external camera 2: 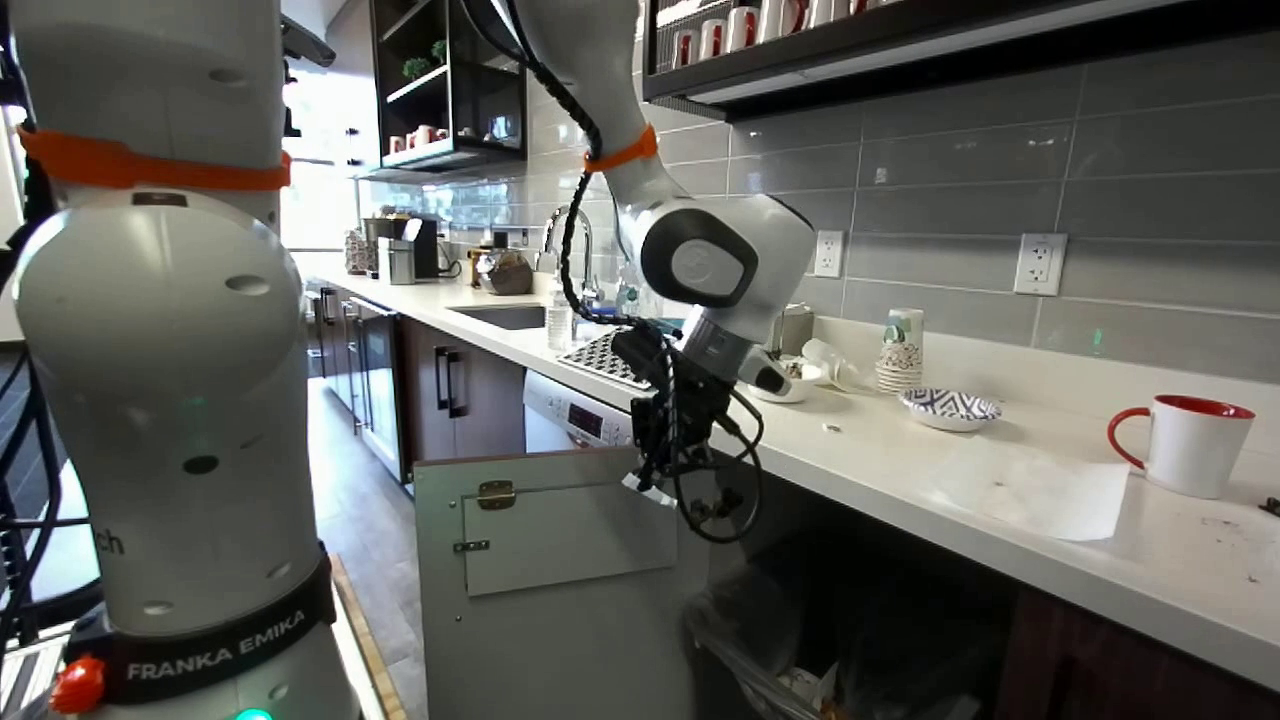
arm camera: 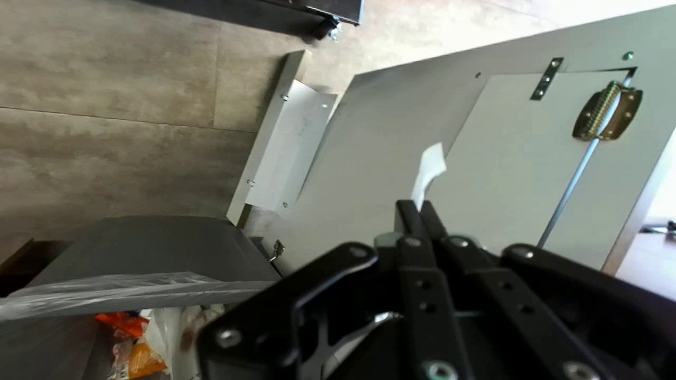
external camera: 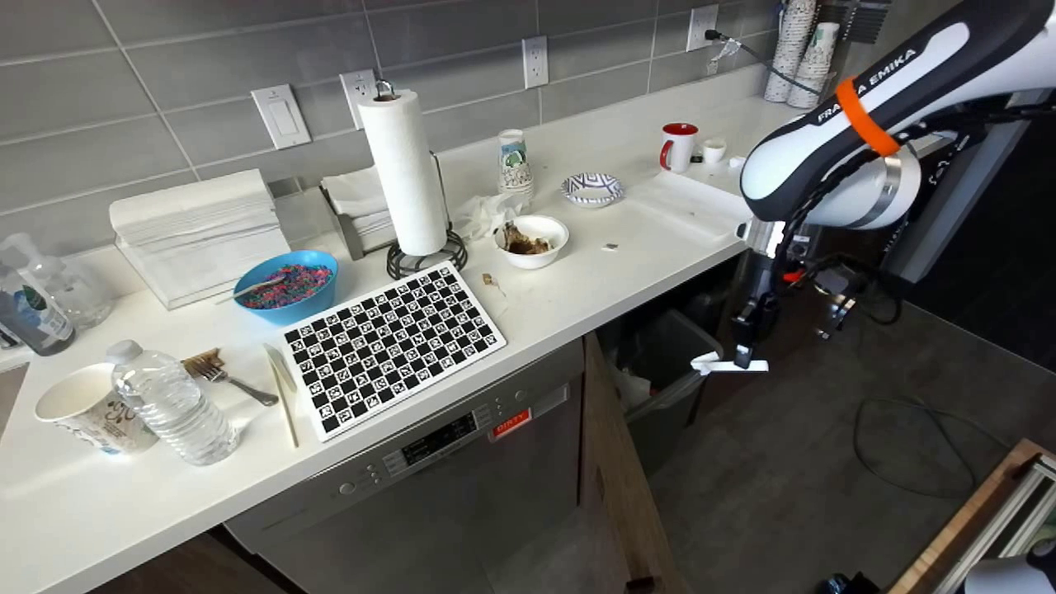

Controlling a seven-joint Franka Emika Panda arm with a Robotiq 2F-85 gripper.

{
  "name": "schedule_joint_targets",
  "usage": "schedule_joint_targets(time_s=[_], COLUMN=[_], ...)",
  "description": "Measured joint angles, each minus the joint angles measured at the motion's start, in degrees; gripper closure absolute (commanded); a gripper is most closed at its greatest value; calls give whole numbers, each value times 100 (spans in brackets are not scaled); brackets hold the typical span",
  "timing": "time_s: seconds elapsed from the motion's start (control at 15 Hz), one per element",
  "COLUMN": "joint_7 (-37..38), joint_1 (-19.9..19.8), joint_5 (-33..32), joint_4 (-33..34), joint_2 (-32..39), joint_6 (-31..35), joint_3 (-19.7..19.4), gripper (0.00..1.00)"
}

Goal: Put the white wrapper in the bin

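My gripper (external camera: 742, 356) is shut on the white wrapper (external camera: 757, 366), a thin strip that sticks out on both sides of the fingertips. In the wrist view, the wrapper (arm camera: 432, 162) stands out beyond the closed fingertips (arm camera: 414, 207). The wrapper (external camera 2: 655, 493) also shows below the gripper in an exterior view. The bin (external camera: 672, 338) is grey with a clear liner and stands under the counter. It also shows in an exterior view (external camera 2: 745, 668) and at the lower left of the wrist view (arm camera: 158, 245), with trash inside. The gripper is above and beside the bin, on the open door's side.
An open cabinet door (external camera 2: 560, 640) stands beside the bin; it fills much of the wrist view (arm camera: 338, 179). The counter edge (external camera: 627, 305) overhangs the bin. On the counter are a white bowl (external camera: 535, 241), a patterned bowl (external camera: 592, 190) and a red-rimmed mug (external camera: 678, 148).
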Motion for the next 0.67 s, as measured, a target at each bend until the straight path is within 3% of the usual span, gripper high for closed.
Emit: schedule_joint_targets(time_s=[0.4,0.6,0.67], joint_7=[-1397,-1946,-2026], joint_1=[-308,-647,-687], joint_5=[2800,4197,4284], joint_4=[-278,-193,-160], joint_2=[679,1067,1137], joint_6=[1428,2186,2234], joint_3=[191,641,694], gripper=[100,99,99])
